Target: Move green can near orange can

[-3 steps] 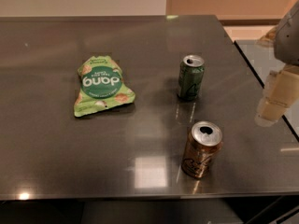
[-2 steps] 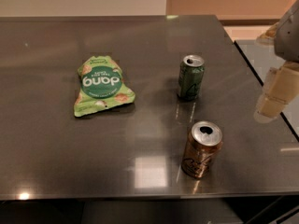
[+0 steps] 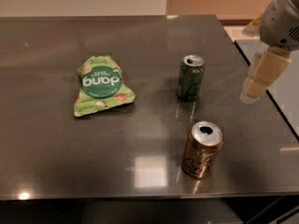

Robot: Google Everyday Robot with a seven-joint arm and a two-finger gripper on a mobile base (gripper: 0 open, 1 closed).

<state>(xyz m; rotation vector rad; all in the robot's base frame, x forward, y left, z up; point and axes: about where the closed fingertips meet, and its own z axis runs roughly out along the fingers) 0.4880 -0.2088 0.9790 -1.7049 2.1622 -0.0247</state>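
Note:
The green can (image 3: 191,77) stands upright on the dark table (image 3: 140,41), right of the middle. The orange can (image 3: 201,149) stands upright nearer the front edge, a short way in front of the green can and apart from it. My gripper (image 3: 257,80) hangs above the table's right edge, to the right of the green can and clear of both cans. It holds nothing.
A flat green snack bag (image 3: 101,85) with white lettering lies left of the green can. The table's right edge runs close under the gripper. A second surface (image 3: 285,87) lies beyond that edge.
The gripper has drifted slightly to the left. Both cans and the bag have not moved.

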